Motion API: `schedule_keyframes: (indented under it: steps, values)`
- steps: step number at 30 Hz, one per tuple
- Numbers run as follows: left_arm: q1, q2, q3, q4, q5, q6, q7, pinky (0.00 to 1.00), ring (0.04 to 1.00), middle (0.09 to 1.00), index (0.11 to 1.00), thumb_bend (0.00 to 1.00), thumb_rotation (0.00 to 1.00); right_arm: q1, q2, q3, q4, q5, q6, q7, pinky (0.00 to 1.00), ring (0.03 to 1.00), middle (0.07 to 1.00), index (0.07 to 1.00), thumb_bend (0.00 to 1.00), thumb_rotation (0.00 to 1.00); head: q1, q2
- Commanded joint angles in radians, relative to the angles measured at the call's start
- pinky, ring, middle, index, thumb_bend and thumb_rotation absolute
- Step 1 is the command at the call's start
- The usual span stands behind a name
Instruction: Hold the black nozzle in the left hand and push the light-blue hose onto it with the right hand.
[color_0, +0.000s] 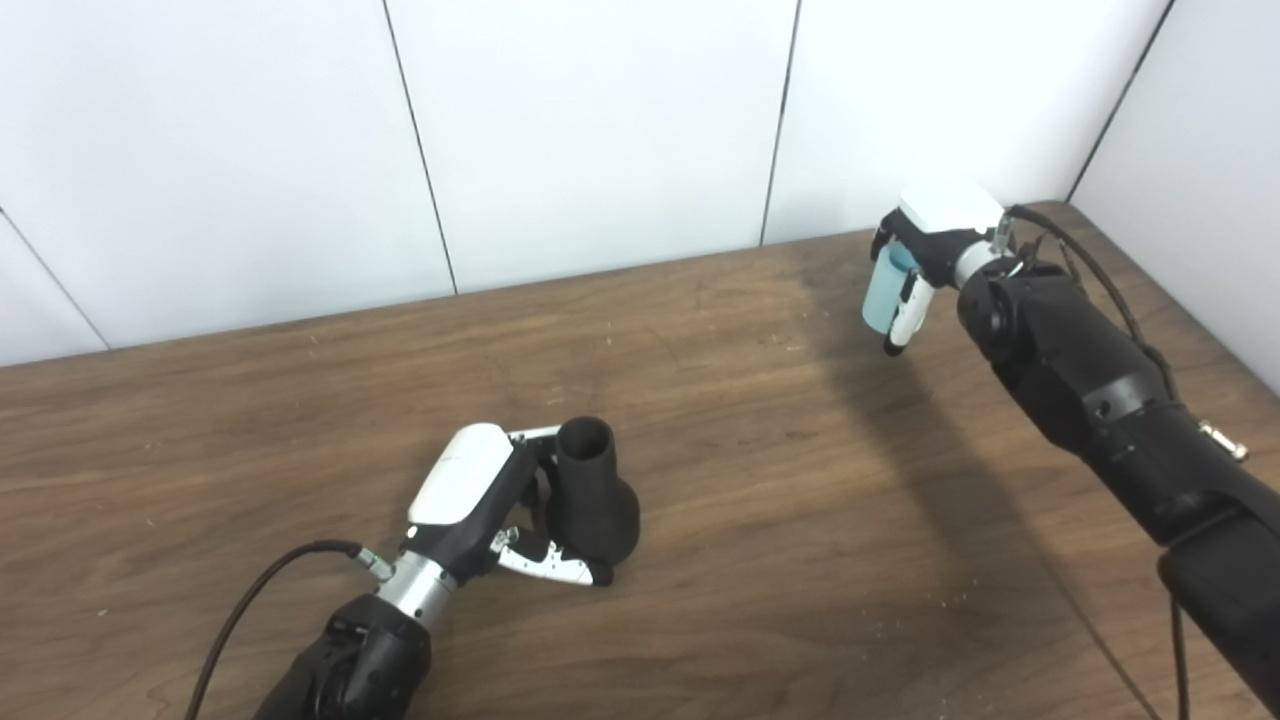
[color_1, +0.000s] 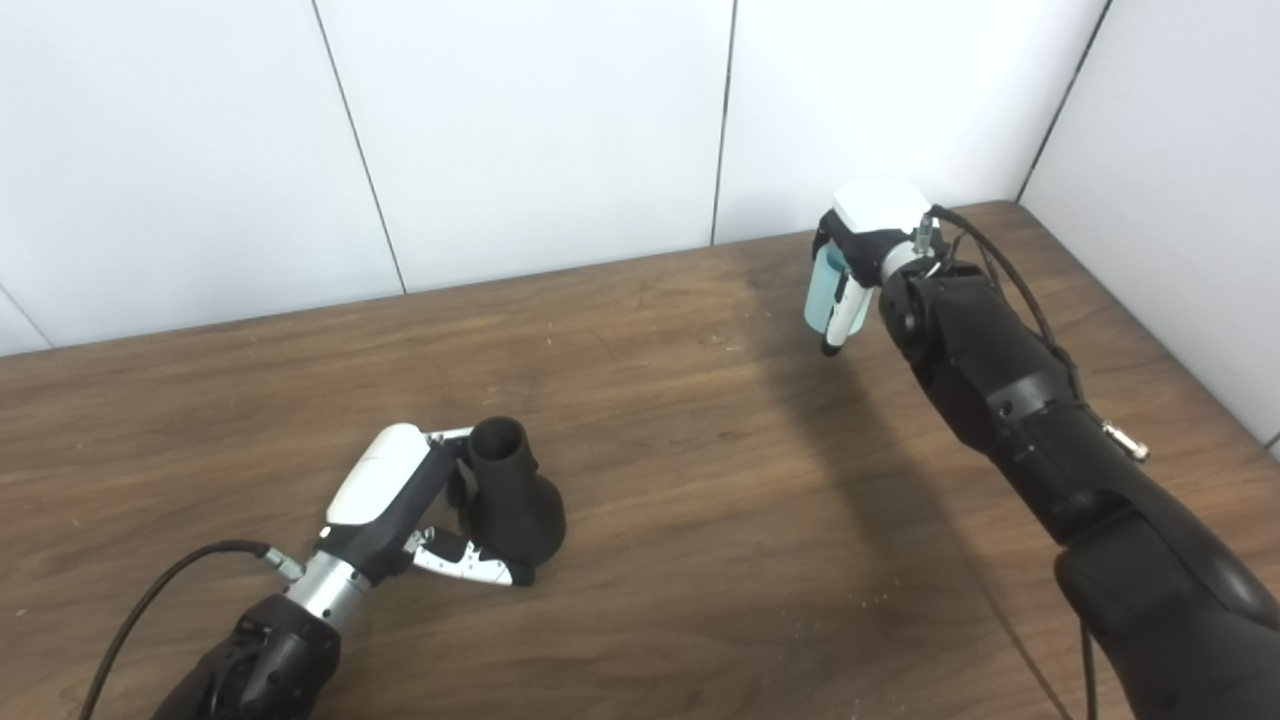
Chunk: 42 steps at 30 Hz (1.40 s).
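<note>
A dark brown wooden bench (color_0: 760, 420) with a visible grain fills the lower part of the scene. Behind it stands a white panelled wall (color_0: 590, 130), split by thin dark seams. Another white wall (color_0: 1200, 150) meets it at the right corner. Light is even; a soft shadow crosses the wood.

The nozzle (color_0: 592, 495) stands on the counter (color_0: 760, 560) toward the near left, open mouth up, with the left hand (color_0: 480, 510) wrapped against its left side. Far off at the back right, well apart from it, the right hand (color_0: 925, 255) holds the hose (color_0: 885, 290) upright above the counter, near the wall (color_0: 600, 130).
</note>
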Motion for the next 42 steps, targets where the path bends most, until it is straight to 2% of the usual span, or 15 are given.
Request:
schedule_keyframes:
  steps: [1, 6, 8, 9, 15, 19, 20, 24, 26, 28, 32, 36, 42]
  values:
    - [0.092, 0.032, -0.065, 0.057, 0.055, 0.081, -0.146, 0.53, 0.445, 0.460, 0.496, 0.53, 0.00, -0.076, -0.054, -0.007, 0.004, -0.004, -0.038, -0.048, 0.25, 0.337, 0.479, 0.534, 0.56, 0.00, 0.001, 0.002]
    - [0.091, 0.030, -0.068, 0.062, 0.055, 0.082, -0.143, 0.54, 0.449, 0.461, 0.495, 0.53, 0.00, -0.089, -0.066, 0.012, 0.038, -0.025, -0.069, -0.063, 0.17, 0.252, 0.471, 0.485, 0.53, 0.00, 0.003, 0.003]
    - [0.091, 0.030, -0.068, 0.060, 0.056, 0.084, -0.143, 0.54, 0.452, 0.462, 0.495, 0.53, 0.00, -0.091, -0.069, 0.014, 0.044, -0.025, -0.080, -0.073, 0.16, 0.247, 0.471, 0.483, 0.53, 0.00, 0.005, 0.005]
    - [0.090, 0.030, -0.068, 0.060, 0.056, 0.085, -0.144, 0.54, 0.452, 0.462, 0.494, 0.53, 0.00, -0.090, -0.070, 0.010, 0.047, -0.020, -0.088, -0.083, 0.18, 0.259, 0.441, 0.491, 0.53, 0.00, 0.005, 0.005]
    - [0.091, 0.029, -0.069, 0.057, 0.058, 0.089, -0.144, 0.54, 0.452, 0.462, 0.495, 0.53, 0.00, -0.075, -0.069, -0.019, 0.011, 0.009, -0.112, -0.119, 0.16, 0.236, 0.470, 0.482, 0.53, 0.00, 0.007, 0.007]
    - [0.091, 0.029, -0.071, 0.063, 0.059, 0.087, -0.141, 0.53, 0.444, 0.460, 0.495, 0.53, 0.00, -0.074, -0.068, -0.026, -0.012, 0.015, -0.116, -0.116, 0.16, 0.245, 0.471, 0.482, 0.53, 0.00, 0.009, 0.006]
    - [0.090, 0.029, -0.071, 0.066, 0.060, 0.086, -0.140, 0.53, 0.443, 0.460, 0.496, 0.53, 0.00, -0.074, -0.069, -0.026, -0.020, 0.015, -0.115, -0.111, 0.18, 0.259, 0.433, 0.494, 0.53, 0.00, 0.009, 0.006]
    - [0.089, 0.026, -0.072, 0.059, 0.059, 0.094, -0.144, 0.55, 0.457, 0.463, 0.494, 0.53, 0.00, -0.076, -0.078, -0.016, -0.091, 0.007, -0.103, -0.048, 0.27, 0.340, 0.421, 0.514, 0.53, 0.00, 0.009, 0.008]
    - [0.088, 0.025, -0.073, 0.058, 0.059, 0.096, -0.146, 0.56, 0.463, 0.466, 0.493, 0.53, 0.00, -0.076, -0.082, -0.016, -0.135, 0.005, -0.094, -0.011, 0.33, 0.395, 0.462, 0.513, 0.52, 0.00, 0.009, 0.008]
    - [0.089, 0.023, -0.074, 0.054, 0.060, 0.101, -0.148, 0.56, 0.464, 0.466, 0.492, 0.53, 0.00, -0.077, -0.083, -0.019, -0.183, 0.002, -0.084, 0.028, 0.36, 0.410, 0.475, 0.505, 0.52, 0.00, 0.011, 0.010]
    - [0.087, 0.020, -0.078, 0.052, 0.060, 0.108, -0.149, 0.56, 0.467, 0.468, 0.491, 0.53, 0.00, -0.078, -0.082, -0.025, -0.273, -0.007, -0.073, 0.086, 0.37, 0.419, 0.490, 0.497, 0.52, 0.00, 0.016, 0.013]
    - [0.080, 0.010, -0.082, 0.047, 0.060, 0.121, -0.154, 0.55, 0.464, 0.470, 0.490, 0.53, 0.00, -0.090, -0.072, -0.028, -0.421, 0.007, -0.098, 0.149, 0.37, 0.417, 0.496, 0.494, 0.52, 0.00, 0.043, 0.022]
    - [0.082, -0.005, -0.093, 0.031, 0.065, 0.144, -0.153, 0.48, 0.433, 0.455, 0.499, 0.53, 0.00, -0.107, -0.058, -0.028, -0.556, 0.034, -0.145, 0.214, 0.34, 0.403, 0.493, 0.503, 0.52, 0.00, 0.099, 0.020]
